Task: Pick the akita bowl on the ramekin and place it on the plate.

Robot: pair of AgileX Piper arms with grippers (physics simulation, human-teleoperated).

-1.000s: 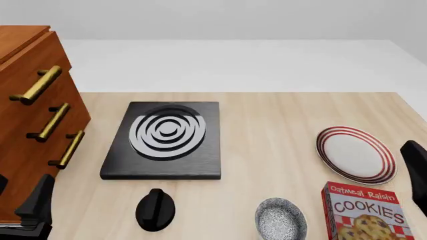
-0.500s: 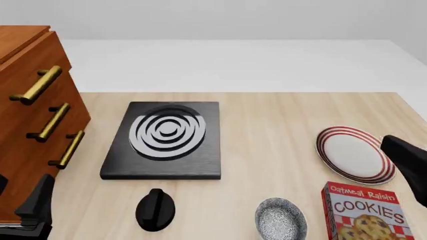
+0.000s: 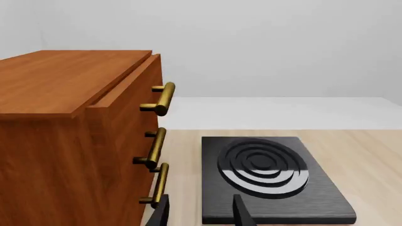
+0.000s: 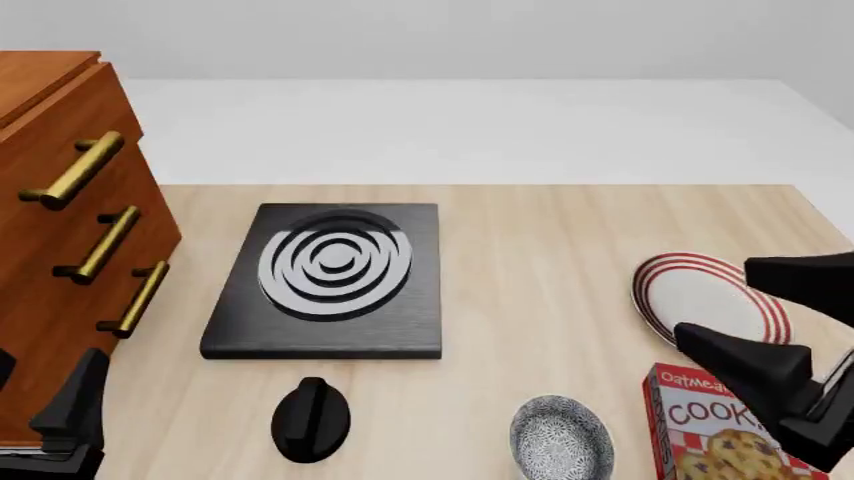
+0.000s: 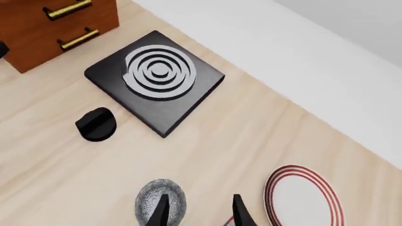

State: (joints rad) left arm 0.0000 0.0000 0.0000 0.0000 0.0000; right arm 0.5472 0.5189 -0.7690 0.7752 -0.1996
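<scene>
Right gripper [image 4: 758, 312] open and empty, above the plate's [image 4: 670, 296] near edge, likely lining up for the bowl [image 4: 561, 437] at near-centre right; ramekin unseen; left gripper [image 3: 199, 212] open, empty, parked by cabinet [image 4: 60, 250].

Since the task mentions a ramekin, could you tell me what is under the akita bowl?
No ramekin shows. The akita bowl hides whatever is beneath it; around it only the wooden table is visible.
</scene>
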